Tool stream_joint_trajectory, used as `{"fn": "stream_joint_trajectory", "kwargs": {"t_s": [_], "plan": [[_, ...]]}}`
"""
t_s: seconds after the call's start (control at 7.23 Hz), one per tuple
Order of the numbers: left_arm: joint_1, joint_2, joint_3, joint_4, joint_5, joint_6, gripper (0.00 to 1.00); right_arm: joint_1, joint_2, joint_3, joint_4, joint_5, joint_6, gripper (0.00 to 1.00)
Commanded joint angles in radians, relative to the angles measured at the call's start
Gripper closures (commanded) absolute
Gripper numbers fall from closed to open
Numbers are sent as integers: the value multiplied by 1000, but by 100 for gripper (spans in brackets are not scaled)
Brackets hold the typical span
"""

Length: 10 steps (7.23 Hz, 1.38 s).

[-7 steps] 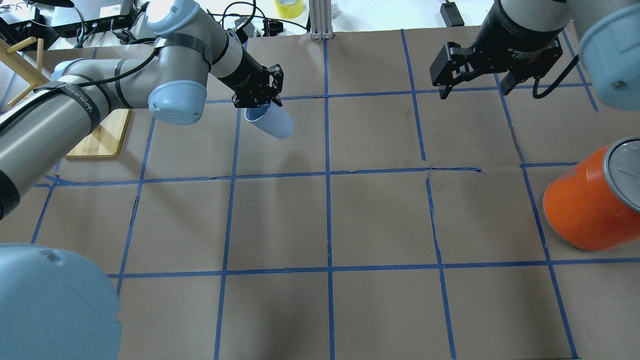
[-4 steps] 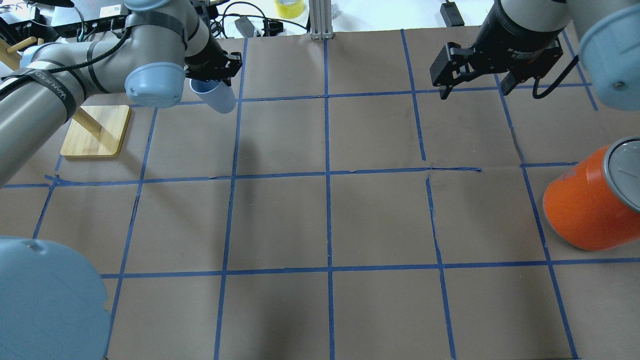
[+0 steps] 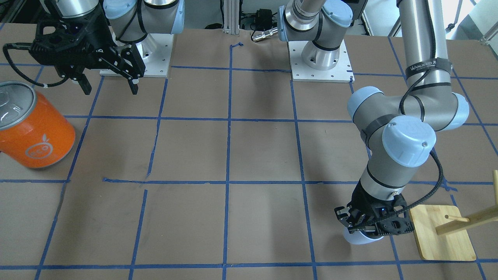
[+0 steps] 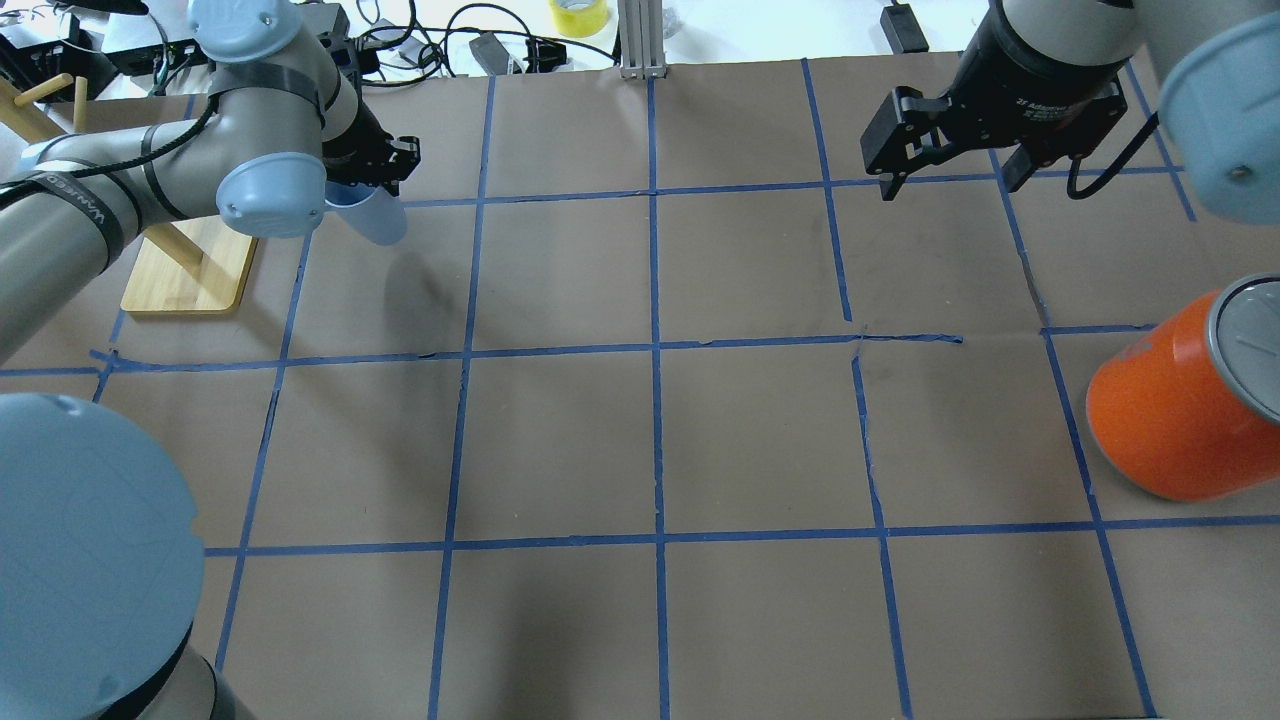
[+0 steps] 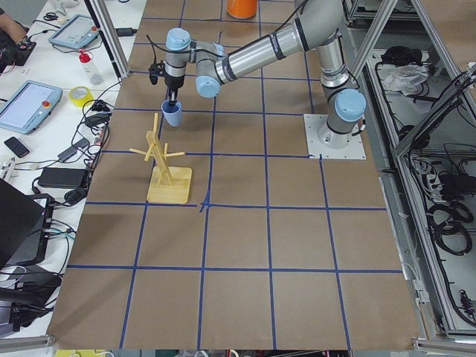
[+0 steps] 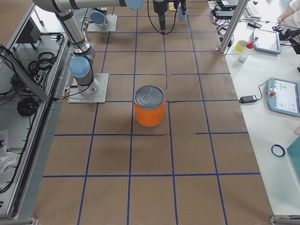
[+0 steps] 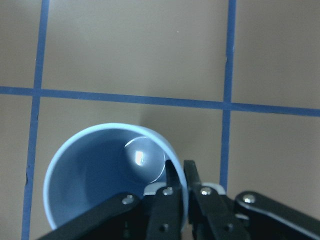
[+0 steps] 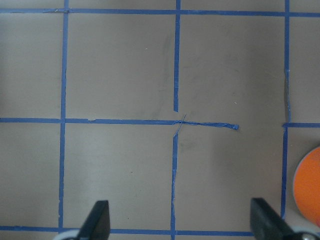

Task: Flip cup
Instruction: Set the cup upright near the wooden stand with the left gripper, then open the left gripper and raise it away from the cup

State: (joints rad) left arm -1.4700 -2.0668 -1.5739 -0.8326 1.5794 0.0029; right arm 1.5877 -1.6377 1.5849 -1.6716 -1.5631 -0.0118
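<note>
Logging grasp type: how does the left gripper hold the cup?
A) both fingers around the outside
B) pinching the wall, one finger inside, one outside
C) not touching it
B: the left wrist view shows the left gripper shut on the wall of the cup, one finger inside the mouth, one outside.

The left arm (image 4: 130, 185) reaches to the far left of the table, wrist turned downward. The left gripper (image 7: 179, 175) is pinched on the rim of the cup (image 4: 378, 220), one finger inside and one outside. The right arm (image 4: 1050, 45) hangs over the far right, and the right gripper (image 4: 948, 185) points down with its jaws spread wide.
</note>
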Motion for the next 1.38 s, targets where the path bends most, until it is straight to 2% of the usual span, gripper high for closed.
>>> {"fn": "stream_joint_trajectory", "kwargs": {"t_s": [0.0,0.14,0.28,0.55,0.69,0.97,1.24], "plan": [[4,-22,-8,1,5,2,100,0,-1,1,1,0,1,0],[2,-26,-5,0,7,-4,60,0,-1,1,1,0,1,0],[2,-23,5,-9,5,-4,1,0,-1,1,1,0,0,0],[0,22,15,-96,7,-9,0,0,-1,1,3,0,0,0],[-4,80,43,-211,7,-15,0,0,-1,1,3,0,0,0],[-6,234,156,-586,5,-15,0,0,-2,1,3,0,1,0],[-25,360,146,-730,-13,-20,0,0,-7,1,4,0,0,0]]}}
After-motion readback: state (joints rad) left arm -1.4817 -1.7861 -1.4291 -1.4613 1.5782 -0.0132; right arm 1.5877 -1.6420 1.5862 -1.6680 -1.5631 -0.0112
